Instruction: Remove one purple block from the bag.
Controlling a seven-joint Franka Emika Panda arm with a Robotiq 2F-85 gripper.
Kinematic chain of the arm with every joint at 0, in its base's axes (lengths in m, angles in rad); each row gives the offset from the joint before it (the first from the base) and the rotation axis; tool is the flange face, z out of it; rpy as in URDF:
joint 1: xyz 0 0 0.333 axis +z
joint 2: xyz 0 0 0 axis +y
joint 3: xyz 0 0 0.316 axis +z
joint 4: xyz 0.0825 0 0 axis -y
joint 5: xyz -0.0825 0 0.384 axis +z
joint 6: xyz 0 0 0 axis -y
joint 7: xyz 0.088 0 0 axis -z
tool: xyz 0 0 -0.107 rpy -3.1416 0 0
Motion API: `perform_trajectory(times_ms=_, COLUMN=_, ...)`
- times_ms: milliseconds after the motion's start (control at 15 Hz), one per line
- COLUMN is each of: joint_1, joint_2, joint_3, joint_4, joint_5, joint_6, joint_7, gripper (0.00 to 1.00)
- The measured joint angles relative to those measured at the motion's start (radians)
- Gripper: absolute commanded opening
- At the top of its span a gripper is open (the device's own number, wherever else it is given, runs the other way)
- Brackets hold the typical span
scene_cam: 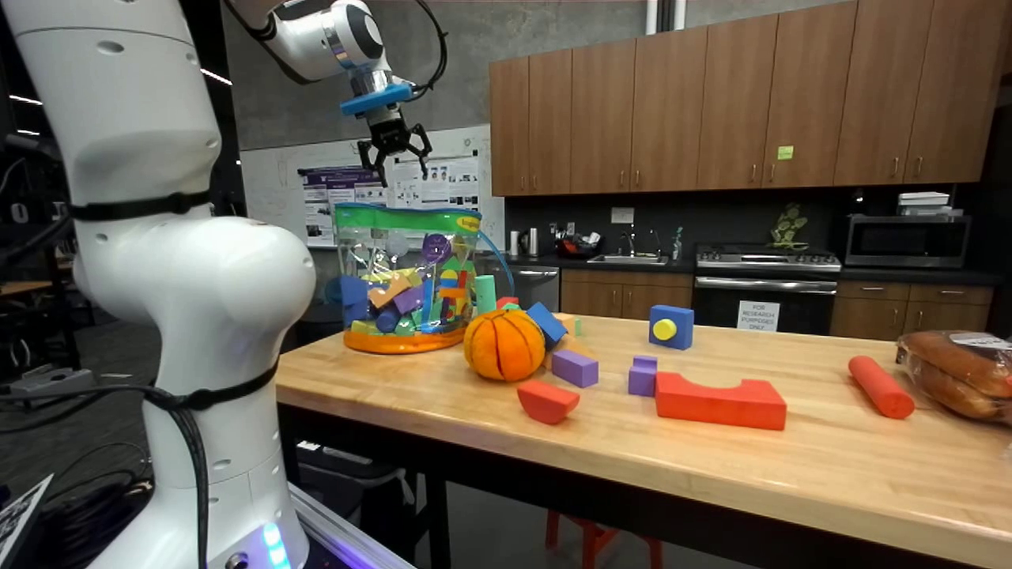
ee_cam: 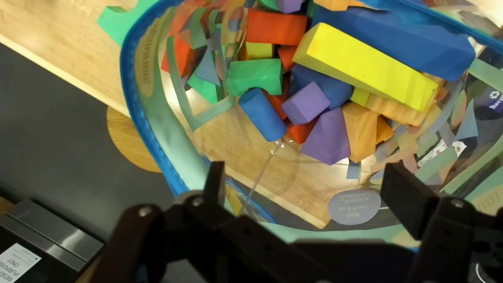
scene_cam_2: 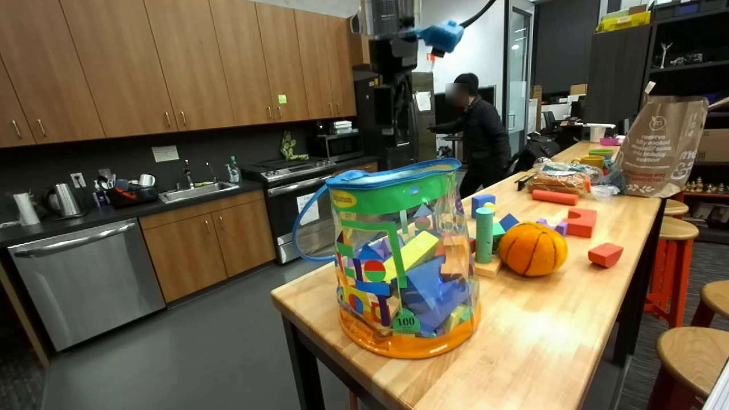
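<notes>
The clear bag stands upright and open on the table, with its green band in both exterior views (scene_cam: 395, 217) (scene_cam_2: 393, 192) and its rim in the wrist view (ee_cam: 165, 129). Mixed blocks fill its lower part. A small purple block (ee_cam: 305, 103) lies on the pile, with a larger purple wedge (ee_cam: 328, 137) beside it and another purple piece (ee_cam: 290, 4) at the top edge. Purple also shows through the wall in an exterior view (scene_cam: 409, 299). My gripper (ee_cam: 304, 177) is open and empty, pointing down above the bag's mouth in both exterior views (scene_cam: 405, 175) (scene_cam_2: 398, 134).
An orange ball (scene_cam: 504, 344) sits beside the bag. Two purple blocks (scene_cam: 575, 368) (scene_cam: 643, 376), a red arch (scene_cam: 719, 401), a red half-round block (scene_cam: 547, 401) and a blue cube (scene_cam: 671, 327) lie farther along. A green cylinder (scene_cam_2: 484, 234) stands close to the bag. A person (scene_cam_2: 481, 136) stands behind.
</notes>
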Motion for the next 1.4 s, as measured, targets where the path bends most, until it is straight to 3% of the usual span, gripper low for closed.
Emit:
perform_trajectory(times_ms=533, joint_1=0.014, joint_2=0.013, joint_3=-0.002, joint_4=0.004, joint_5=0.02, joint_6=0.003, joint_7=0.0, gripper=1.0)
perform_trajectory(times_ms=1400, joint_1=0.06, joint_2=0.133, joint_3=-0.007, joint_4=0.027, joint_5=0.05, joint_6=0.048, joint_7=0.044, gripper=1.0)
